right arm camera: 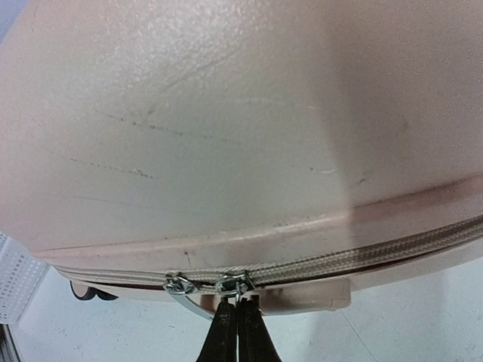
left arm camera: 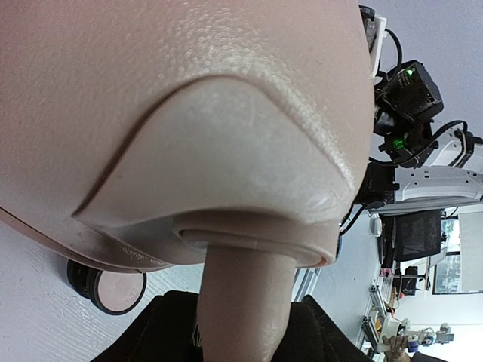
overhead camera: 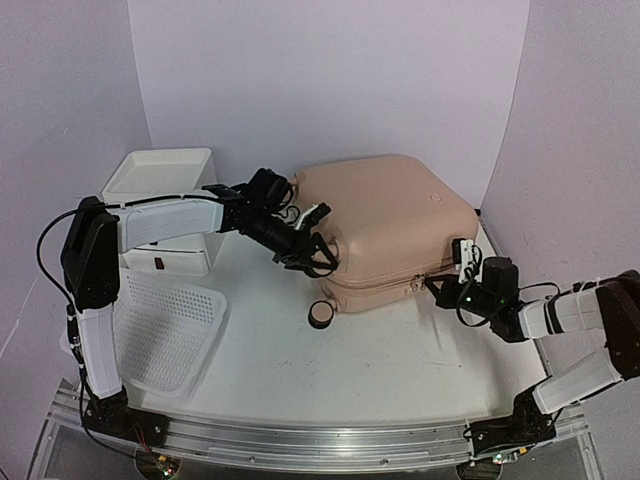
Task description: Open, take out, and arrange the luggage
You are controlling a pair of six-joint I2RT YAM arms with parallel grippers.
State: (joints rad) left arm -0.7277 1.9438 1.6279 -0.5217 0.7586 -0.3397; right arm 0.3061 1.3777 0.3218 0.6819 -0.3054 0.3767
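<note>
While the luggage [overhead camera: 385, 225] lies flat and zipped toward the back of the table [overhead camera: 330, 370], both grippers grip its near edge.

The left gripper [overhead camera: 312, 255] clamps a pale stub [left arm camera: 241, 302] under the left corner housing, with a caster wheel [overhead camera: 322, 315] close by. The right gripper [right arm camera: 236, 313] is pinched tight on a zipper pull [right arm camera: 240, 292] at the seam. A white drawer unit [overhead camera: 165, 200] stands behind the left arm and a white mesh basket [overhead camera: 165, 330] lies by its base, both apart from the luggage.
</note>
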